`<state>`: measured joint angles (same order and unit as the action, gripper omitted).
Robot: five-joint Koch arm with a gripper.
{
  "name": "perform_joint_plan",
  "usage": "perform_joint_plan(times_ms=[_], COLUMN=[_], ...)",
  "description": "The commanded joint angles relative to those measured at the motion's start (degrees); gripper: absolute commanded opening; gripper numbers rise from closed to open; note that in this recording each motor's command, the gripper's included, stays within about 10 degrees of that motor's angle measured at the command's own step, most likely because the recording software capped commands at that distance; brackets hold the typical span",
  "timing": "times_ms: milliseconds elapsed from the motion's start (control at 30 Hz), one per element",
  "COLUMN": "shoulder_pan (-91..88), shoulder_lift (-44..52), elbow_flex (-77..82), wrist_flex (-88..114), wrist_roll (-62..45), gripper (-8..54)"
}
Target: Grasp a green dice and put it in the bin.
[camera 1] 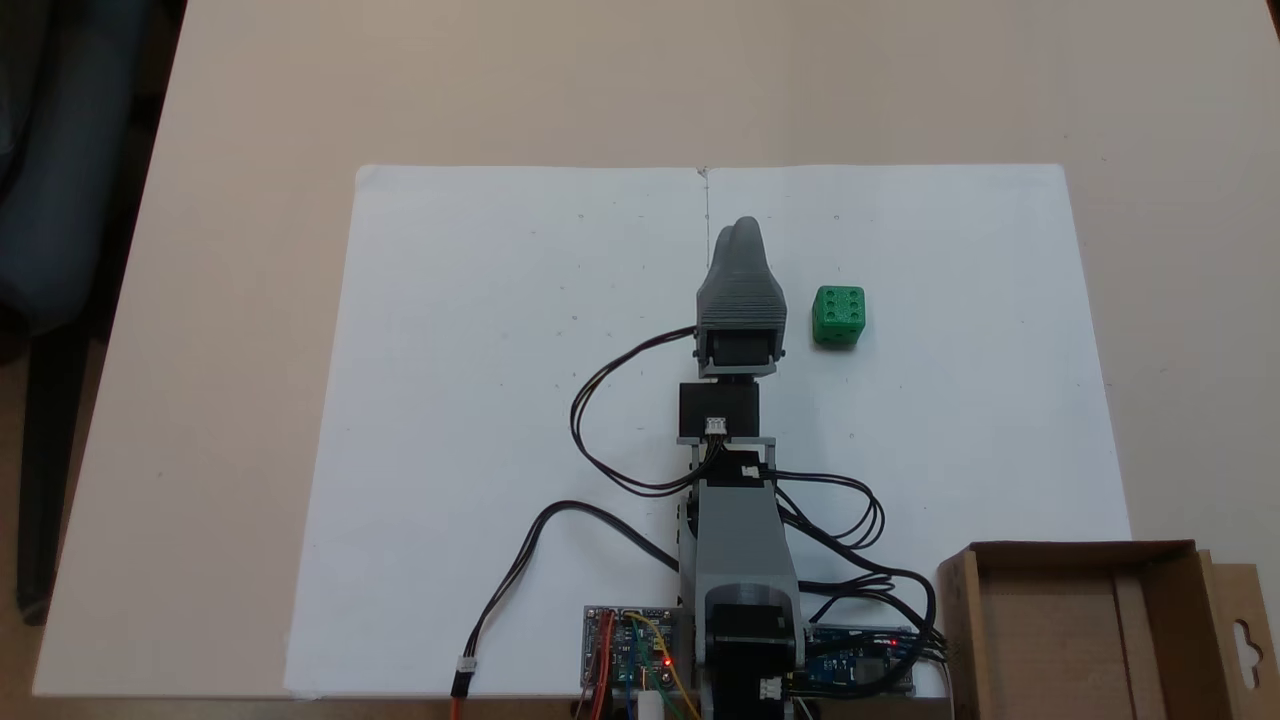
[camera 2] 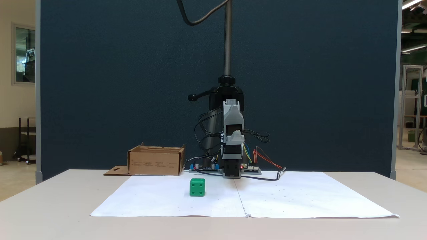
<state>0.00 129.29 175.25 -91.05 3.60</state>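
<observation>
- The grey plastic gripper (camera 1: pixel 742 226) of the hobby arm is raised above the white paper sheet (camera 1: pixel 480 400), pointing toward 12 o'clock in the top-down fixed view; its jaws are slightly open with nothing between them.
- The small bright green plastic dice with recessed pips (camera 1: pixel 838 316) sits on the sheet just beside the gripper, at about 3 o'clock of it in the top-down view, apart from it. From the front fixed view the dice (camera 2: pixel 197 187) lies at 8 o'clock of the arm.
- Likely risk: with the jaws this narrow, a descent would land a fingertip on top of the cube and knock or skid it across the smooth paper; the jaws need to spread first.
- The rounded edges could let the cube squirt out of an off-centre pinch.
- The shallow brown cardboard bin with low walls (camera 1: pixel 1172 620) stands at 5 o'clock of the dice, near the arm's base; a carry that stays low could clip its near wall (camera 2: pixel 155 164).
- Loose black cables (camera 1: pixel 600 400) loop beside the arm and could snag during the swing toward the bin.
- The circuit boards (camera 1: pixel 630 655) at the base sit close to the bin; nothing lies between gripper and dice.
</observation>
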Motion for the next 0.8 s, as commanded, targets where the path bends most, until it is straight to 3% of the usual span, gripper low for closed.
perform_joint_plan(times_ms=[0, 367, 767], shoulder_pan=[0.26, 0.62, -5.01], shoulder_lift=[6.24, 6.33, 6.24], elbow_flex=[4.13, 3.78, -16.08], wrist_flex=[-2.90, -2.20, 40.76], wrist_roll=[-2.99, -3.69, -3.69], gripper=[44.4, 43.0, 43.5])
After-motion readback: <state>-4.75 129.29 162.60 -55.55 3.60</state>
